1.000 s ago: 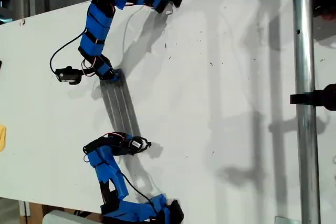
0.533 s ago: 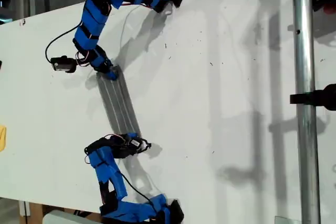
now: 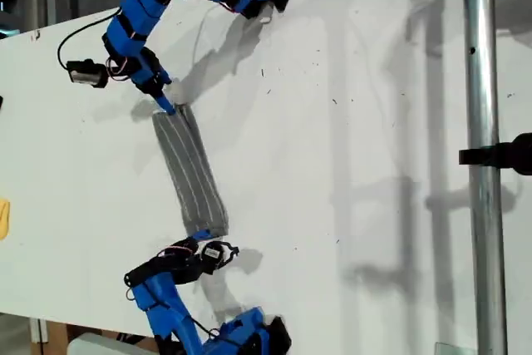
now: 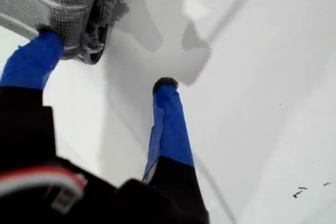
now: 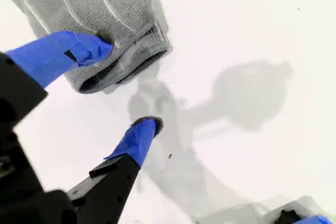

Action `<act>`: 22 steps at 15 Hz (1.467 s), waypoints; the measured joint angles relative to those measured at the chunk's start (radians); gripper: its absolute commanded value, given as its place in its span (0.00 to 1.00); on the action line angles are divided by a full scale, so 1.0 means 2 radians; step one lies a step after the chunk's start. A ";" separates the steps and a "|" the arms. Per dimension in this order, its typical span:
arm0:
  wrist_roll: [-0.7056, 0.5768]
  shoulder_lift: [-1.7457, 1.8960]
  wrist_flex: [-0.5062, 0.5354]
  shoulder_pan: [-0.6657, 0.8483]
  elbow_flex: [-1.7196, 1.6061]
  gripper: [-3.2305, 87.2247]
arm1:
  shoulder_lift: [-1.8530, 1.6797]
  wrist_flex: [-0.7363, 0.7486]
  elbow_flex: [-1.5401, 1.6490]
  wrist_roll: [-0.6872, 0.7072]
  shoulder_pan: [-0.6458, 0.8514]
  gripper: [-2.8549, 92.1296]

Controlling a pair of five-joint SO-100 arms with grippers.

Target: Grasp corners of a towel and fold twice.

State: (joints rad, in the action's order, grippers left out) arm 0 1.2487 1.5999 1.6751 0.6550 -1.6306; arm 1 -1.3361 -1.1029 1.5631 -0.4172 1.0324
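Note:
The towel (image 3: 189, 170) lies on the white table (image 3: 357, 139) as a long narrow folded strip, grey with thin white stripes. My first gripper (image 3: 169, 108) is at the strip's upper end in the exterior view. It is open (image 4: 107, 61): one blue finger (image 4: 37, 56) touches the towel's end (image 4: 63, 3), the other (image 4: 167, 119) hovers apart above the table. My second gripper (image 3: 199, 237) is at the strip's lower end, also open (image 5: 126, 85). One of its fingers (image 5: 63, 51) hovers over the layered towel end (image 5: 121, 51), the other (image 5: 139, 137) is above bare table.
A vertical metal pole (image 3: 482, 164) with a black clamp (image 3: 503, 155) runs down the exterior view's right. A yellow object (image 3: 3, 218) shows at that view's left edge. Both arm bases sit at the table's top and bottom edges in the exterior view.
The towel strip, held taut and narrow between both grippers before, now lies wider and flat. Both arms have drawn back from its ends.

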 measured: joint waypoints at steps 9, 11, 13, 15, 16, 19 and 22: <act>0.222 0.498 -0.112 -0.242 -0.409 0.09 | -0.443 -0.079 0.383 -0.207 -0.071 0.42; 0.263 0.612 -0.153 -0.297 -0.514 0.08 | -0.591 -0.106 0.448 -0.288 -0.145 0.45; 0.278 0.619 -0.196 -0.333 -0.559 0.06 | -0.633 -0.116 0.469 -0.337 -0.201 0.47; 0.298 0.666 -0.229 -0.339 -0.624 0.05 | -0.615 -0.104 0.470 -0.314 -0.186 0.48; 0.305 0.689 -0.235 -0.337 -0.647 0.04 | -0.586 -0.086 0.466 -0.278 -0.148 0.49; 0.308 0.793 -0.235 -0.339 -0.713 0.01 | -0.425 0.020 0.391 -0.184 -0.069 0.51; 0.304 0.900 -0.197 -0.337 -0.739 0.01 | -0.202 0.115 0.265 -0.127 -0.051 0.52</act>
State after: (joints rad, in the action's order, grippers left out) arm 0 1.8561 3.3993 1.2809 -0.0199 -3.1094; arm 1 -1.7395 -0.8728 2.0939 -0.6719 0.9311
